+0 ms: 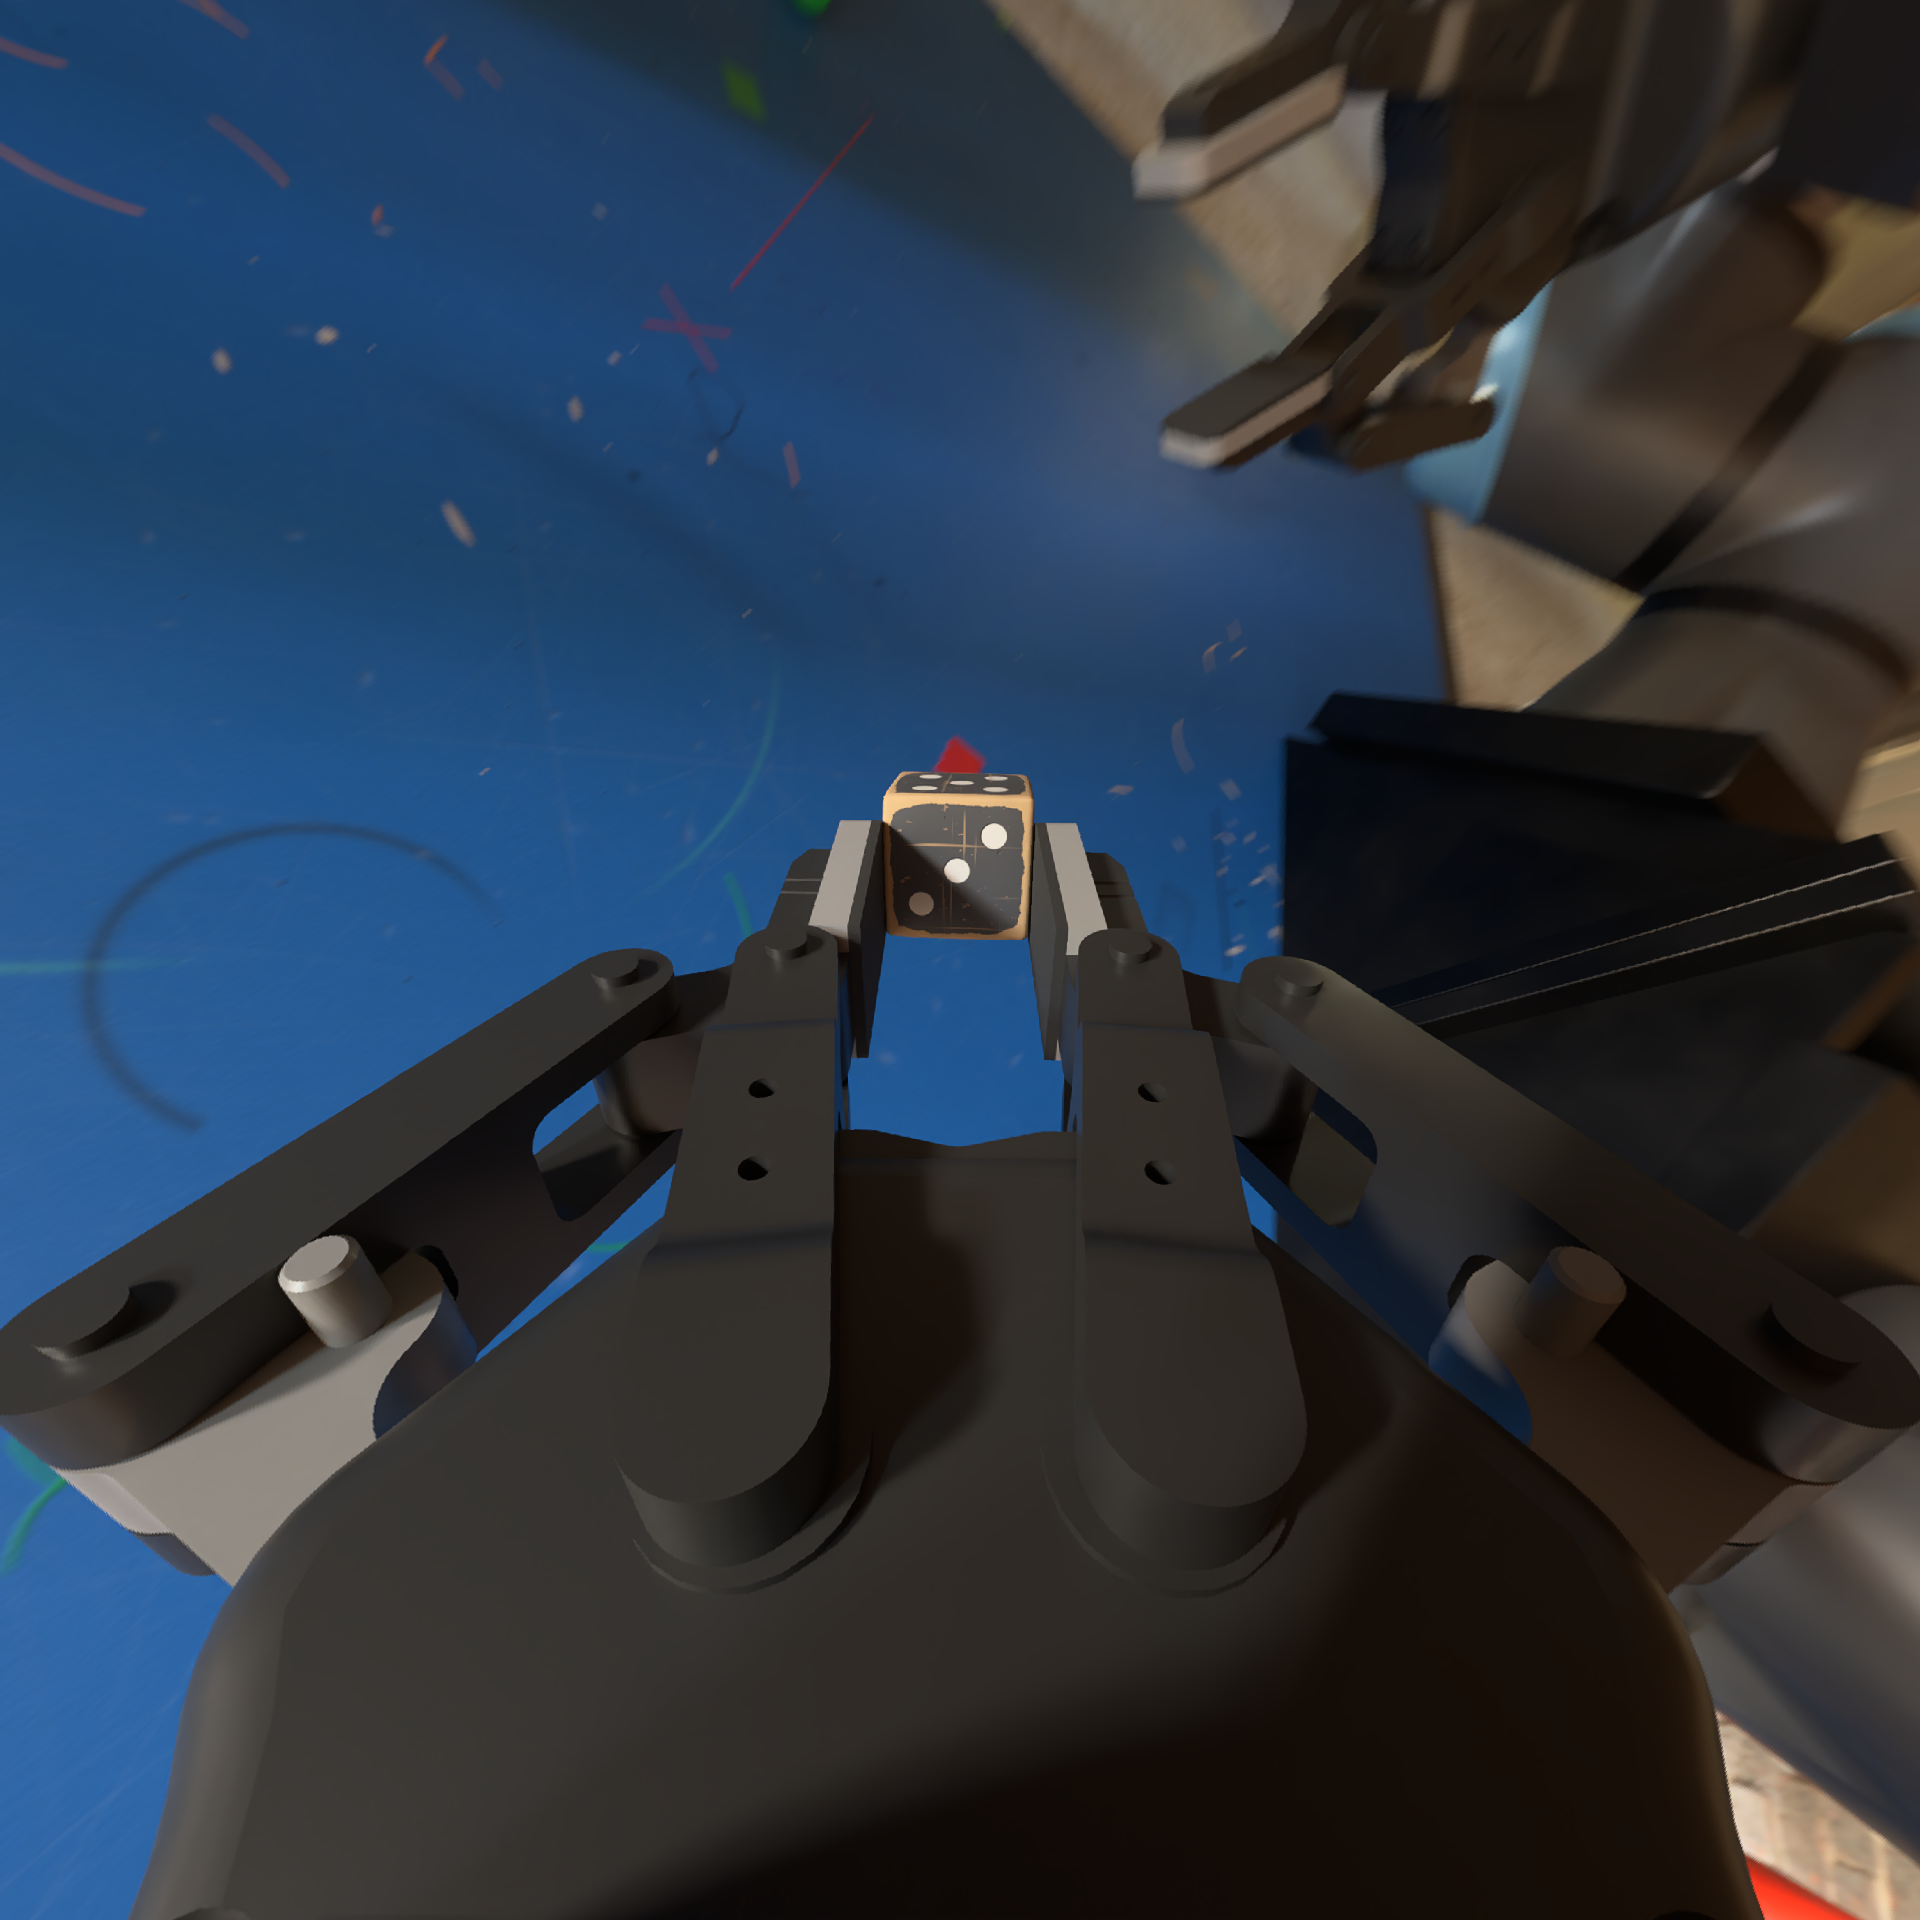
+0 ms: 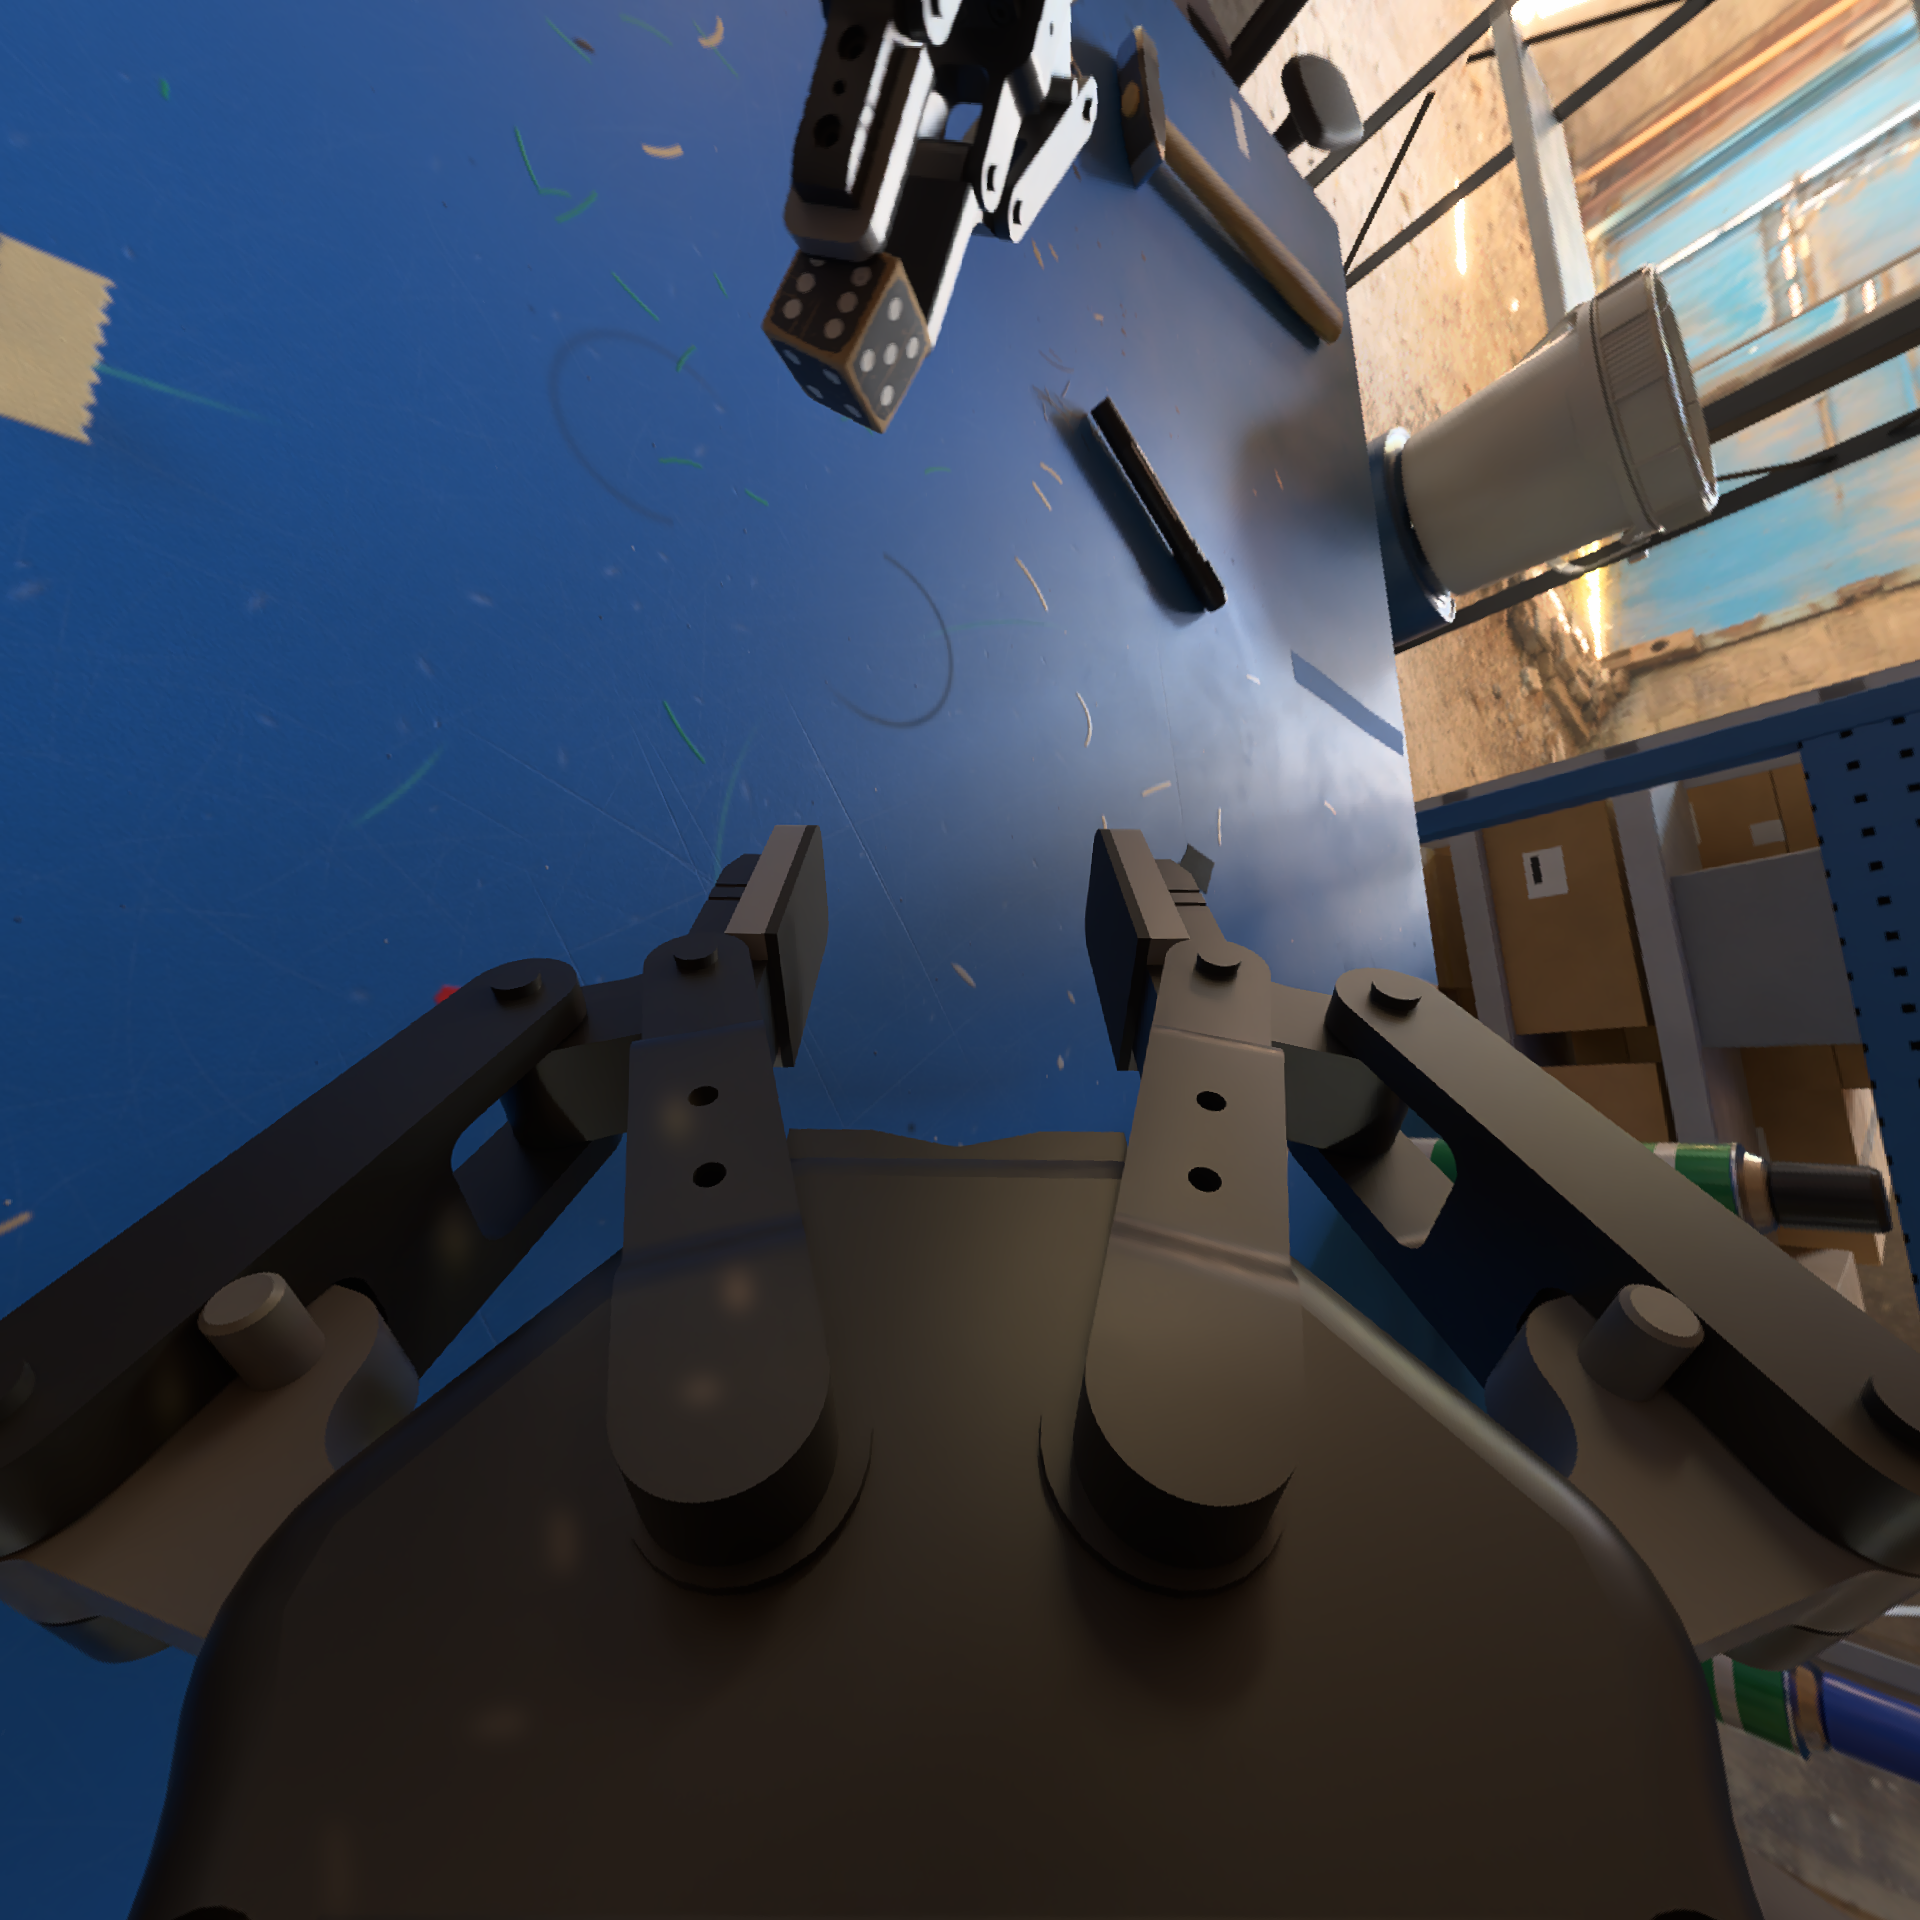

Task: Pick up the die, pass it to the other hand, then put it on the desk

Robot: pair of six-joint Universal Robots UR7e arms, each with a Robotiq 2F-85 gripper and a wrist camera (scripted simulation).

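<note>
Left wrist view: the left pincer [image 1: 957,883] is clamped on the die [image 1: 957,857] at frame centre, one pad against each side, three-dot face toward the camera. The die is held clear above the blue tabletop [image 1: 416,623]. The right pincer [image 1: 1236,301] appears at upper right, spread wide and empty. Right wrist view: the right pincer [image 2: 956,935] is spread wide, holding nothing. The die [image 2: 847,343] sits at upper centre in the left pincer [image 2: 883,260]. A hammer [image 2: 1216,187] and a black bar [image 2: 1153,504] lie on the tabletop [image 2: 312,623] at upper right.
</note>
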